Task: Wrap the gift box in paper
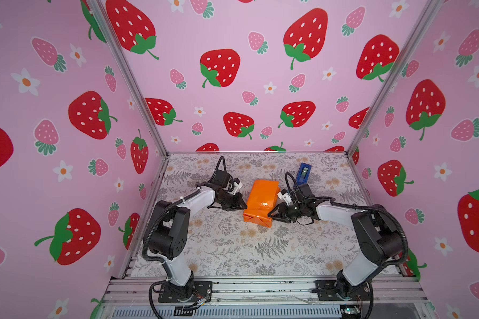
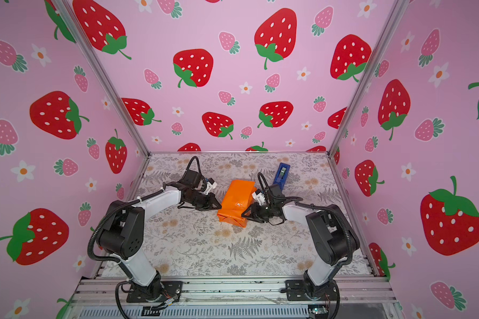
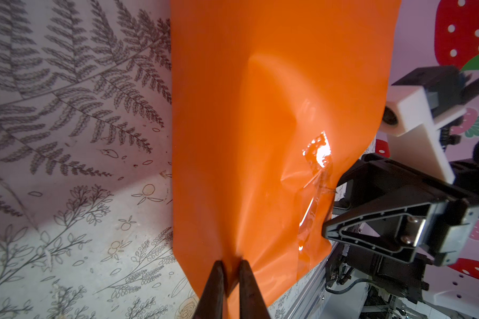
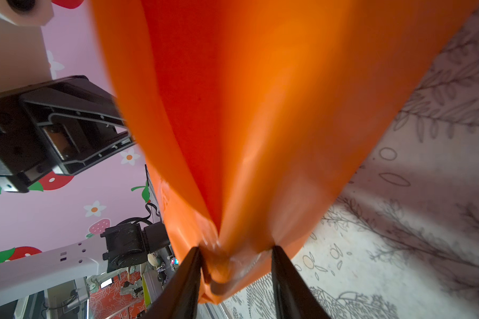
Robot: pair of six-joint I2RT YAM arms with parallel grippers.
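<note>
Now | left gripper (image 1: 243, 206) pinches paper (image 1: 260, 198) edge; right gripper (image 1: 270, 215) clasps opposite side

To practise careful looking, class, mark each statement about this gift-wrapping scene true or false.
1. Orange paper hides the gift box entirely. True.
2. The left gripper is wide open, clear of the paper. False: it pinches a fold of the paper.
3. The blue tape dispenser stands on the table covering, beyond the paper. True.
4. The right gripper holds the tape dispenser. False: it is at the paper's near corner; the dispenser stands free.
</note>
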